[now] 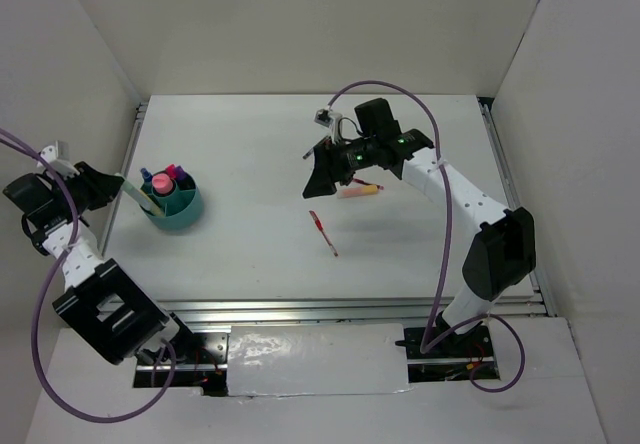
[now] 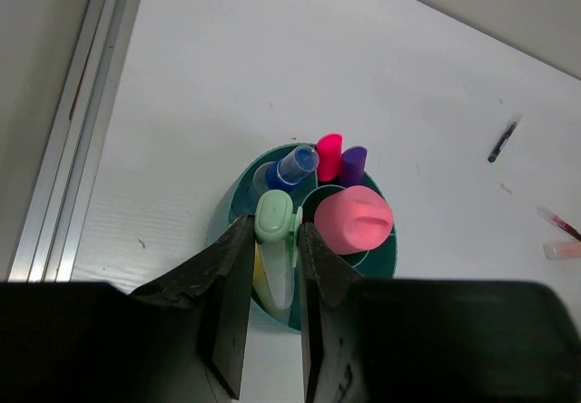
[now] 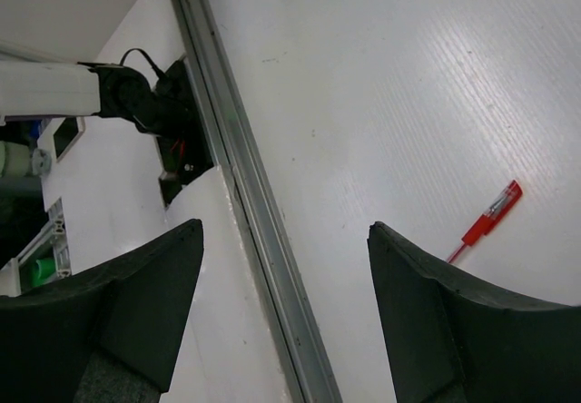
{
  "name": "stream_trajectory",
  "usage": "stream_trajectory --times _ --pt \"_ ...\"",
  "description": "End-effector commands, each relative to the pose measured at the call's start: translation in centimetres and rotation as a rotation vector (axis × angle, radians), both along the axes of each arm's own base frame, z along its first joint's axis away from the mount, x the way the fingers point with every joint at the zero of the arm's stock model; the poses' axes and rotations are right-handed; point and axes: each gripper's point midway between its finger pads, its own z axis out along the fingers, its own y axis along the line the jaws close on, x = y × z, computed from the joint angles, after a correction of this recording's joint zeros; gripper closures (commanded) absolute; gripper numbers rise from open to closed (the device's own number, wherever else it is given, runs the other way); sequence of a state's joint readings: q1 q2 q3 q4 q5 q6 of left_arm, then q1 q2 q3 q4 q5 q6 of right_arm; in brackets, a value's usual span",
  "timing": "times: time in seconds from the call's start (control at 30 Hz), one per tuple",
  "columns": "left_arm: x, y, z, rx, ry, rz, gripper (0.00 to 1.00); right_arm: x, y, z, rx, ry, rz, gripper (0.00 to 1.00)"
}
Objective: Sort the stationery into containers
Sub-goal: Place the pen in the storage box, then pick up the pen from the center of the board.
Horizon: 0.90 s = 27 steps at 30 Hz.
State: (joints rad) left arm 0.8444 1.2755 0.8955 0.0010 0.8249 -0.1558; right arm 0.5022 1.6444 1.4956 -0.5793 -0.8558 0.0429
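Note:
A teal cup (image 1: 185, 216) stands at the left of the table and holds a pink highlighter (image 2: 354, 220), a magenta marker (image 2: 329, 156), a purple marker (image 2: 352, 164) and a blue-capped clear tube (image 2: 292, 167). My left gripper (image 2: 272, 276) is shut on a pastel green highlighter (image 2: 275, 240) that reaches into the cup (image 2: 388, 256). My right gripper (image 1: 318, 172) hangs open and empty over the middle of the table. A red pen (image 1: 323, 232) lies below it. An orange highlighter (image 1: 358, 191) and a dark pen (image 2: 502, 142) lie beside it.
White walls close in the table on three sides. A metal rail (image 3: 245, 194) runs along the near edge, with the arm bases and cables (image 3: 150, 103) in front of it. In the right wrist view the red pen (image 3: 486, 224) lies to the right of the open fingers.

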Motion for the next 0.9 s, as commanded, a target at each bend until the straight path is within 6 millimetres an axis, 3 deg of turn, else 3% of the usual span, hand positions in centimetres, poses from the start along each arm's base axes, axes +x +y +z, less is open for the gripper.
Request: stream_trajectory --times 0.0,0.07,0.23,0.33,0.37,0.47,0.6,0.73,0.87 --pt "1.2 0.6 2.1 0.087 -0.065 -0.043 0.97 0.5 -0.9 -0.2 -0.041 -0.026 -0.030 0.21" --pt "1.4 0.4 1.6 0.084 -0.057 -0.052 0.94 1.3 -1.4 -1.6 -0.101 -0.043 -0.051 0.21" --pt "1.9 -0.7 0.8 0.072 -0.048 -0.080 0.89 2.5 -2.4 -2.7 -0.154 -0.042 -0.098 0.21" --pt "2.0 -1.2 0.6 0.067 -0.045 -0.094 0.77 3.2 -2.8 -3.6 -0.189 -0.045 -0.135 0.21" --pt "2.1 -1.4 0.5 0.064 -0.043 -0.098 0.68 3.5 -3.1 -3.9 -0.205 -0.047 -0.152 0.21" --pt "1.9 -1.4 0.6 0.063 -0.036 -0.092 0.53 4.9 -4.1 -5.0 -0.259 -0.039 -0.213 0.21" --pt "1.7 -1.0 0.9 0.076 -0.033 -0.067 0.42 6.2 -5.2 -6.0 -0.293 -0.016 -0.253 0.21" --pt "1.5 -0.9 2.2 0.092 -0.062 -0.059 0.39 8.2 -6.6 -7.0 -0.351 0.017 -0.365 0.21" --pt "1.1 -1.8 4.9 0.139 -0.129 -0.061 0.38 10.4 -8.7 -8.8 -0.412 0.103 -0.602 0.20"
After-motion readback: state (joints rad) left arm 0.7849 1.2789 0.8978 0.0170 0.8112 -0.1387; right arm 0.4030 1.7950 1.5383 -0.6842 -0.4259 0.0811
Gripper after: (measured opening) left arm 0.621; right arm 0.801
